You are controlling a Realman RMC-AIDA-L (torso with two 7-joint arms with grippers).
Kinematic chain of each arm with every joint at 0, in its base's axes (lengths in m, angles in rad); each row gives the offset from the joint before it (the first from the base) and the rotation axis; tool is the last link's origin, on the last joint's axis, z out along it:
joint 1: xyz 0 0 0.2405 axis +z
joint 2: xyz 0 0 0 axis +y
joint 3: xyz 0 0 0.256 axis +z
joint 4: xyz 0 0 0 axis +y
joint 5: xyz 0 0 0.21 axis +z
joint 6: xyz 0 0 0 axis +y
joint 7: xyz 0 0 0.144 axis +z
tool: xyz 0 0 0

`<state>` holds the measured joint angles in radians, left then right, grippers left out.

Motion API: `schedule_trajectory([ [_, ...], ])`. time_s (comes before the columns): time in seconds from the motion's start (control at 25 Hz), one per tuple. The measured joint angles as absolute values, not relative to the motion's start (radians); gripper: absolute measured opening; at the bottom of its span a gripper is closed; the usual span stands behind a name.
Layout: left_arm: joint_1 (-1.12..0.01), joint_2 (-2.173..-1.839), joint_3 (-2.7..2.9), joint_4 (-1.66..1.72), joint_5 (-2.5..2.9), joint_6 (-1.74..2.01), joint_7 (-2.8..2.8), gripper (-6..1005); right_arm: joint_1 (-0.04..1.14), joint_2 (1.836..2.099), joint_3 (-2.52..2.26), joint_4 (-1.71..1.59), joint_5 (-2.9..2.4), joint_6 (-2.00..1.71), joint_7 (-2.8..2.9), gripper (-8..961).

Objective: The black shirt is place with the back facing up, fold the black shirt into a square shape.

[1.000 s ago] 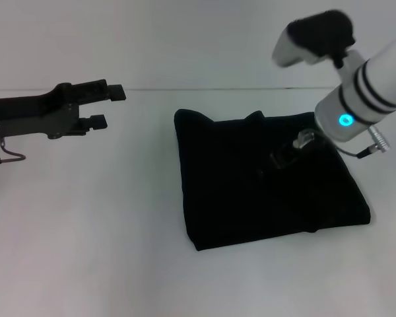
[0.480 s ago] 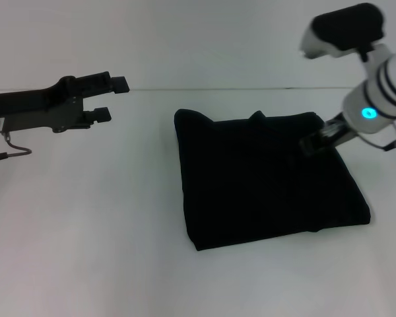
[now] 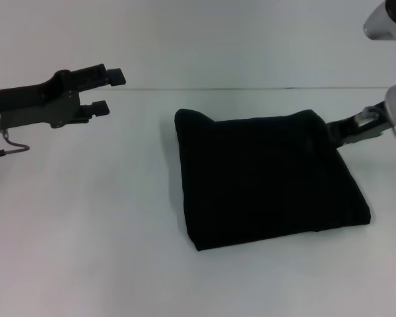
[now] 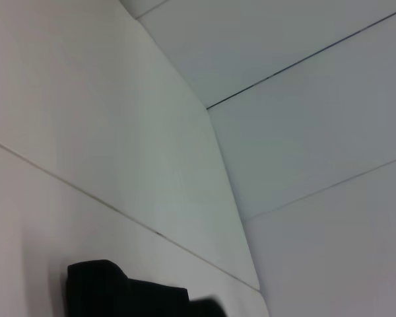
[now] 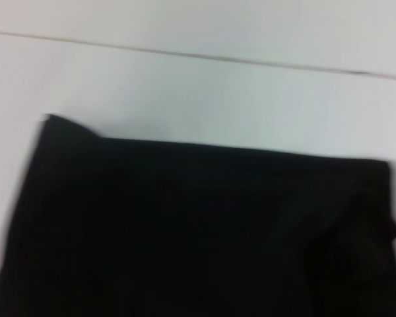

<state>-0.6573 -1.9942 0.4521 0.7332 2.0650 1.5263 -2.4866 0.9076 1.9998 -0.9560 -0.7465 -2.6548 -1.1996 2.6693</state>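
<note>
Right hand (image 3: 336, 132), fingers unreadable, is now withdrawn from the black shirt (image 3: 267, 175), left folded square on the bench (image 3: 86, 218); left hand (image 3: 109, 91) is held released.

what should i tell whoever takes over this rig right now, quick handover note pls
Left gripper: open, holding nothing, raised over the table well to the left of the shirt.
Right gripper: at the shirt's far right corner; whether it is open or shut cannot be told.
Black shirt: lies folded into a compact, roughly square bundle at the middle of the table, with no lettering showing.
Done: the folding looks essentially complete.
Left: confirm the right gripper is clear of the fabric, tidy the edges if needed, park both arms.
</note>
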Motion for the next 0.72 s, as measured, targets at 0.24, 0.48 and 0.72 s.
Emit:
schedule_trajectory([
  [0.24, -0.654, -1.997, 0.453, 0.722, 2.054, 1.527, -2.483, 926, 0.911, 1.994, -0.946, -0.643, -2.585, -1.192, 2.644, 621],
  [0.48, -0.654, -2.004, 0.453, 0.721, 2.038, 1.523, -2.473, 926, 0.886, 1.976, -0.911, -0.644, -2.569, -1.183, 2.650, 607],
  [0.72, -0.654, -2.007, 0.452, 0.722, 2.027, 1.521, -2.473, 927, 0.882, 2.002, -0.891, -0.600, -2.527, -1.107, 2.586, 591],
])
